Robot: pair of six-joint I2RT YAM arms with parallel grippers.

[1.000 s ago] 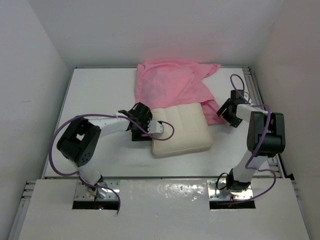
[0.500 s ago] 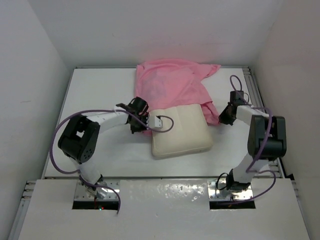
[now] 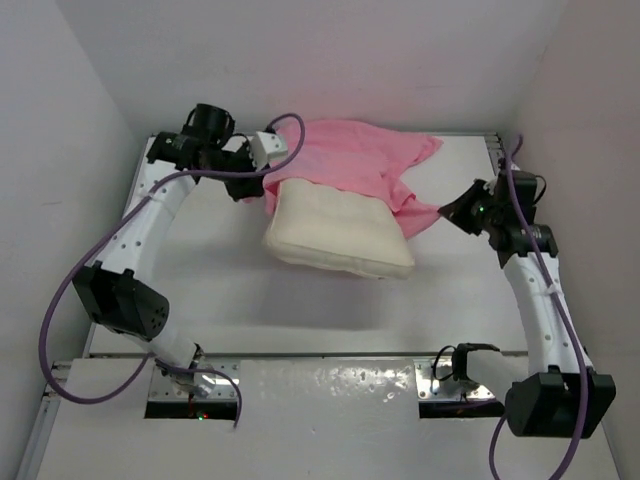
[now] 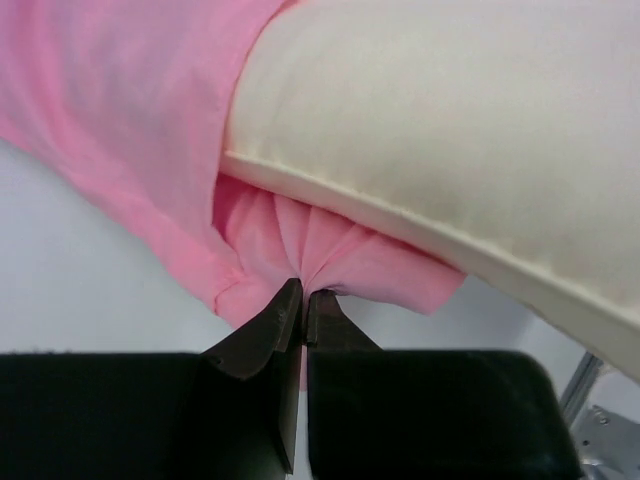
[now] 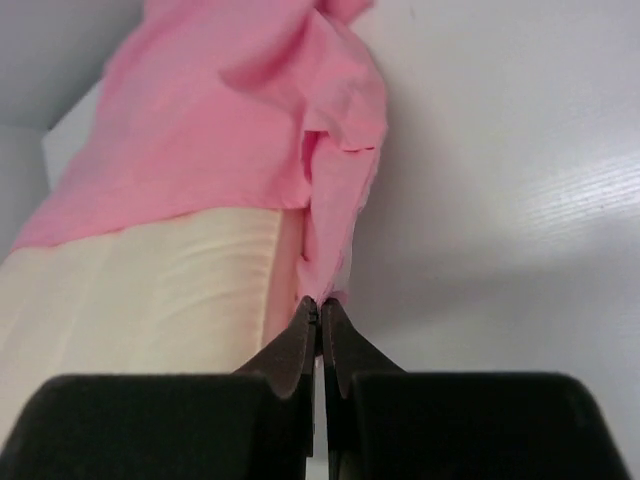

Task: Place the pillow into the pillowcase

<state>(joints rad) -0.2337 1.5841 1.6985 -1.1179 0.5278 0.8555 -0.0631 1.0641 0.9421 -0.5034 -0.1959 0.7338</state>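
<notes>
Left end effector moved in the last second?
Yes. The left end effector went toward the far edge of the table, shut on the pillowcase.

The pillowcase is a plain bubblegum pink all over, with a bit of sheen on the folds. The pillow is cream, kind of pale buttery, and the wrist view shows faint stitched lines running across it. The table is flat white and the walls are a similar off-white. The left arm and right arm are white with black joints, with purple cables looping off them. The left gripper and right gripper are matte black.
</notes>
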